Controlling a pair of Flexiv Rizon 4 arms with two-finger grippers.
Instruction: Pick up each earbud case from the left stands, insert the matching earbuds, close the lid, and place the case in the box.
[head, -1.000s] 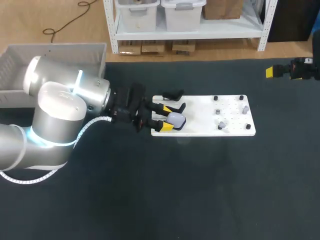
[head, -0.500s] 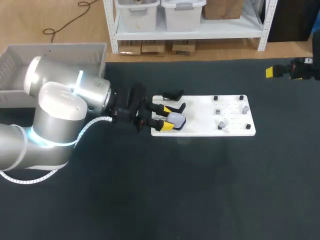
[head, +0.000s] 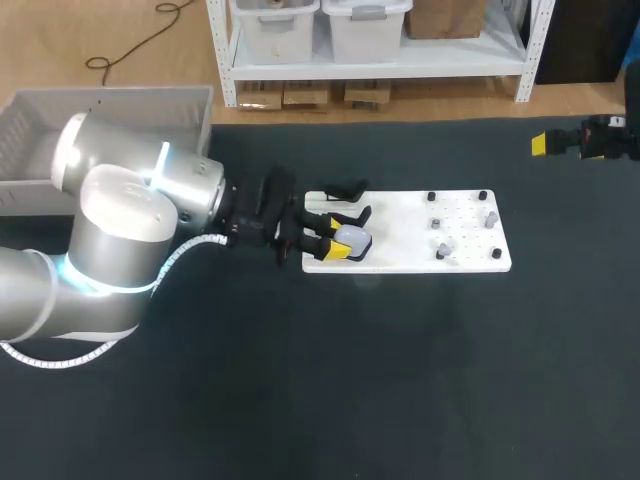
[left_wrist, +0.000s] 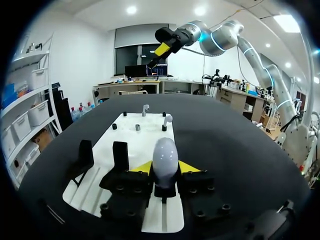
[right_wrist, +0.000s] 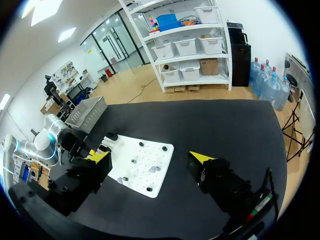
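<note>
Left gripper (left_wrist: 165, 169) low over the near end of the white board (head: 405, 232), yellow tips clamped on the earbud case (left_wrist: 165, 158) from both sides. The case is pale and egg-shaped, lid down, standing upright on its black stand at the board's left end, nothing lifted clear as far as can be told. Just beside it, two more black stands (left_wrist: 120, 154) with no case on them, one next to the gripper, the other (left_wrist: 85, 152) further out at the board's edge. Further along the board, small black pegs (head: 432, 197) around a hole grid, and two small pale earbuds (left_wrist: 168, 118) upright near the far end, apart from each other. Left arm (head: 120, 225) comes in low across the black table (head: 380, 380). Grey box (head: 110, 100) sits at the table's far left corner, behind the left arm, well apart from the board. Right gripper (right_wrist: 150, 157) held high over the far right of the table, well apart from the board, fingers spread wide, nothing between them
</note>
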